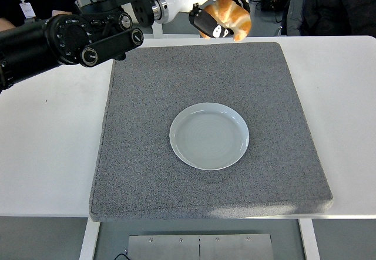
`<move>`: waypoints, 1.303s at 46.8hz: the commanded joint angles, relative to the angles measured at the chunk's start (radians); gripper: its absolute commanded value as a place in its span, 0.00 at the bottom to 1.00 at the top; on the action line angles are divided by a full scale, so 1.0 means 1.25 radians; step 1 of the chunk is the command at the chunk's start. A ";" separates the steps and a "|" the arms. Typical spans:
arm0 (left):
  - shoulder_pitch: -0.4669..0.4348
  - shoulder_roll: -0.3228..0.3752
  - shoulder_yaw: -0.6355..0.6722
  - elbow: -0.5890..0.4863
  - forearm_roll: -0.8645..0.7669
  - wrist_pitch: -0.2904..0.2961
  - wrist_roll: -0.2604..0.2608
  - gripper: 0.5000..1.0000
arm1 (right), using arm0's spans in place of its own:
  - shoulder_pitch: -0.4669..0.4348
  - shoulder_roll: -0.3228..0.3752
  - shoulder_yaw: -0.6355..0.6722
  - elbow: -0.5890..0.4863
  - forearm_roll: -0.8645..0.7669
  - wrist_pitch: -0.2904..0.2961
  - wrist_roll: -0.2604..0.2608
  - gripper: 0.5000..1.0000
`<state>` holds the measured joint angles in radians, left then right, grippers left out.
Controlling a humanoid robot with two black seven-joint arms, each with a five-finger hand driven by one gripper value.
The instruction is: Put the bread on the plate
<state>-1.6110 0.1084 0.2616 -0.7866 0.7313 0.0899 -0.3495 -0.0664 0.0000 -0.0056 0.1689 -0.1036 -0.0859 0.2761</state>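
left hand [222,19]: fingers closed around the bread [230,14], held in the air above the far edge of the grey mat [141,154] | plate [210,135]: bare, mid-mat, on white table [47,154]

The bread [231,17] was gripped in the curled fingers of the left hand [216,18], held in the air above the far edge of the grey mat [141,125]. The empty pale plate [209,135] was seen lying flat near the mat's middle, well apart from the bread. The mat was laid on the white table [47,142].
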 commanded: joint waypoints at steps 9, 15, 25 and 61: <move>0.031 -0.052 0.055 -0.014 0.069 0.047 -0.005 0.00 | 0.000 0.000 0.001 0.000 0.001 0.000 0.000 1.00; 0.065 -0.052 0.056 -0.030 0.106 0.064 -0.009 0.00 | 0.000 0.000 0.001 -0.001 -0.001 0.000 0.000 1.00; 0.097 -0.022 0.056 -0.112 0.152 0.083 -0.012 0.00 | 0.000 0.000 0.001 -0.001 -0.001 0.000 0.000 1.00; 0.242 0.063 0.056 -0.198 0.283 0.143 -0.015 0.00 | 0.000 0.000 0.001 -0.001 -0.001 0.000 0.000 1.00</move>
<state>-1.3118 0.1872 0.3295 -1.0329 1.0835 0.2672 -0.3683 -0.0664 0.0000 -0.0048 0.1676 -0.1041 -0.0859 0.2760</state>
